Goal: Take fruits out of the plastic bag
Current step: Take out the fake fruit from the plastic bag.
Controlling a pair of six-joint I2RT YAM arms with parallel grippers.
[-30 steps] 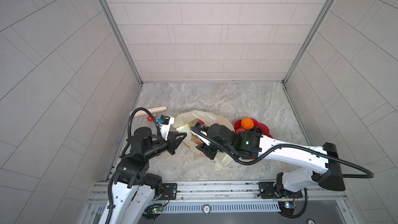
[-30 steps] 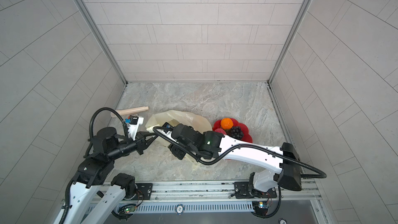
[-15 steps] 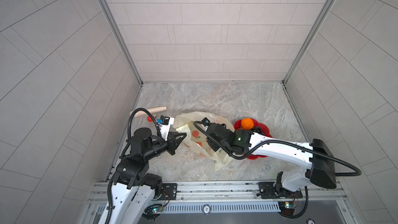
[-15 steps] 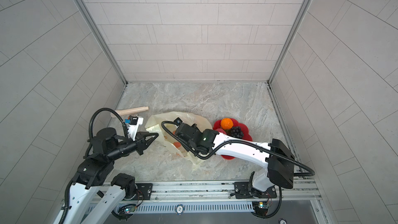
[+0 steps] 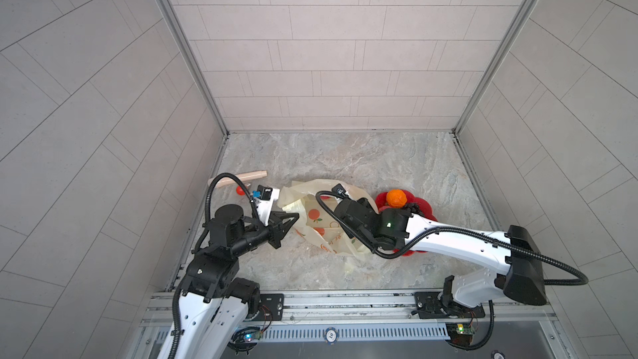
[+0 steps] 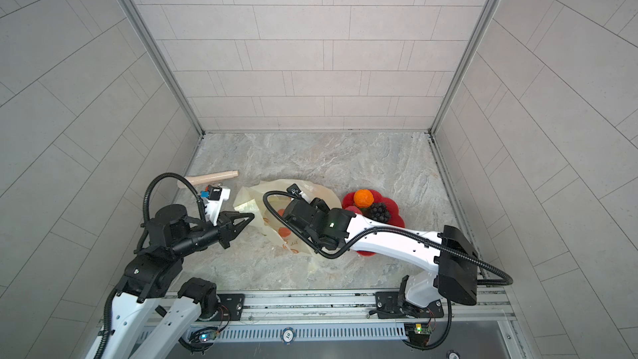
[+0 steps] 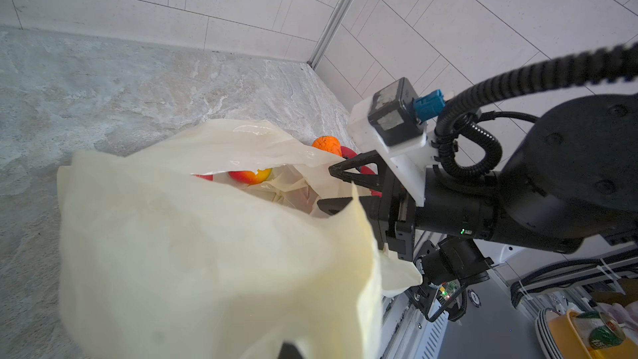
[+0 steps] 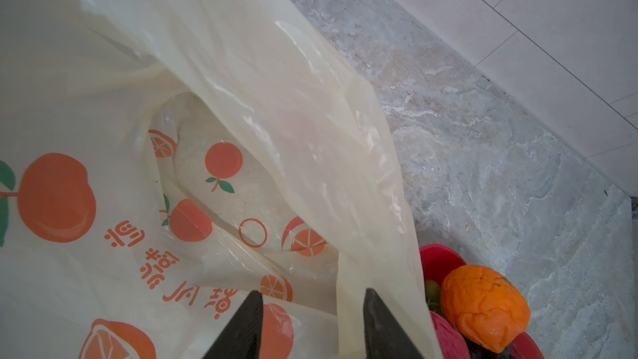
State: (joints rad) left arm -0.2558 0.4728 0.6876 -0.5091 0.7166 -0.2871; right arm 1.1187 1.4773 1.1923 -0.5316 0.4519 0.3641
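The pale-yellow plastic bag [image 5: 312,217] printed with oranges lies crumpled mid-table, its mouth gaping in the left wrist view [image 7: 207,236]. My left gripper [image 5: 294,217] is shut on the bag's left edge. My right gripper [image 8: 310,319] is open at the bag's right side by the plate, with a fold of film between its fingers [image 7: 341,170]. A red-and-yellow peach [image 7: 248,176] shows in the gap between the bag's layers. On the red plate [image 6: 393,207] sit an orange [image 6: 363,197], dark purple grapes [image 6: 379,211] and a pink fruit [image 8: 445,338].
A wooden stick [image 5: 241,178] and a small red ball [image 5: 239,189] lie by the left wall behind my left wrist. The red plate touches the bag's right side. The metal rail [image 5: 345,300] runs along the table's front edge.
My right gripper has moved a little to the right over the bag. The bag has barely shifted. The left arm is still.
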